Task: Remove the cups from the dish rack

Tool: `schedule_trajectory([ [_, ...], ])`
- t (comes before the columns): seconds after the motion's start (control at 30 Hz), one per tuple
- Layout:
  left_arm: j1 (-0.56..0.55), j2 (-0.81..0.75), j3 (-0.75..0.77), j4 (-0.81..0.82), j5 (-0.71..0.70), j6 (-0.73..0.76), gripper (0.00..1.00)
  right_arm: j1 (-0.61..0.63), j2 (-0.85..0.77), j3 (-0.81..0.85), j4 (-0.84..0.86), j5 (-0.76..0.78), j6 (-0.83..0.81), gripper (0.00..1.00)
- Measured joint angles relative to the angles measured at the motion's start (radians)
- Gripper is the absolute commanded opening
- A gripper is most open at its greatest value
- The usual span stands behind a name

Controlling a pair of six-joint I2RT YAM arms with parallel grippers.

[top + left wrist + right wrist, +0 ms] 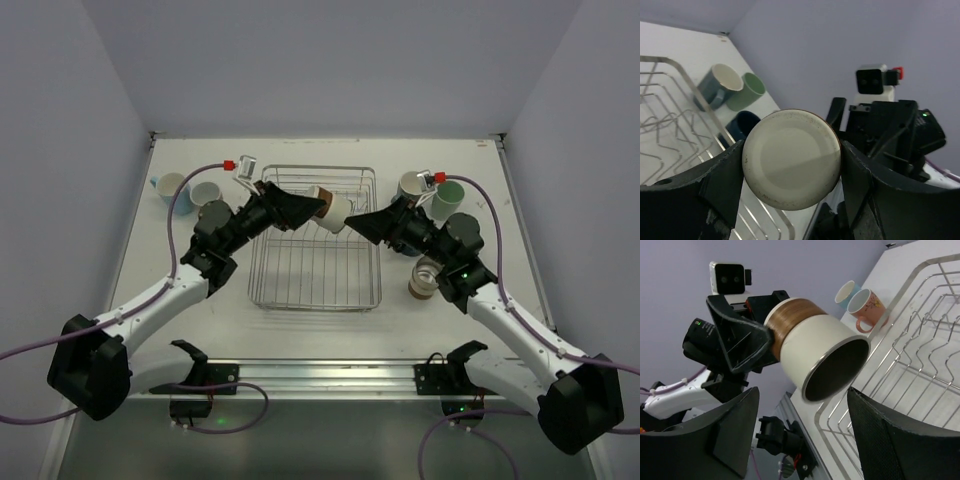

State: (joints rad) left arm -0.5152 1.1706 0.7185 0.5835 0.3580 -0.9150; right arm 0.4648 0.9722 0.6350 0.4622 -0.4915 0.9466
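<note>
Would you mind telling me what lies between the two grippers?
The cream cup, clamped in the left gripper, its mouth facing the open right gripper, over the dish rack; the top view shows it.

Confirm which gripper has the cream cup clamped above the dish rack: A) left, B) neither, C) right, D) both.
A: the left gripper pinches the cream cup by its base, while the right gripper stands open near its mouth.

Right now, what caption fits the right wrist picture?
Left tool holds a cream cup sideways over the dish rack.
</note>
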Motion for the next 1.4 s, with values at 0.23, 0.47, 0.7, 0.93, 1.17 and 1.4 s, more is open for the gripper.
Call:
schedule_trajectory([
  [0.23, -0.071, -0.013, -0.014, 0.128, 0.04, -0.067, 0.2, 0.014, 0.045, 0.0, 0.124, -0.057, 0.088, 0.42],
  [0.47, -0.092, -0.01, -0.045, 0.175, 0.04, -0.09, 0.8, 0.023, 0.015, 0.0, 0.179, -0.077, 0.13, 0.0],
  [0.7, -0.109, -0.061, -0.039, -0.016, 0.051, 0.006, 1.0, 0.025, -0.075, 0.067, -0.116, 0.015, 0.01, 0.0],
  [0.93, -0.109, -0.315, 0.048, -0.424, -0.054, 0.271, 1.0, 0.025, -0.122, 0.41, -0.873, 0.34, -0.264, 0.0],
  [1.17, -0.109, -0.464, 0.124, -0.782, -0.226, 0.531, 1.0, 0.02, -0.018, 0.58, -1.39, 0.627, -0.375, 0.0],
  [1.4, -0.109, -0.554, 0.006, -0.951, -0.39, 0.629, 1.0, 0.019, 0.155, 0.626, -1.634, 0.743, -0.409, 0.0],
])
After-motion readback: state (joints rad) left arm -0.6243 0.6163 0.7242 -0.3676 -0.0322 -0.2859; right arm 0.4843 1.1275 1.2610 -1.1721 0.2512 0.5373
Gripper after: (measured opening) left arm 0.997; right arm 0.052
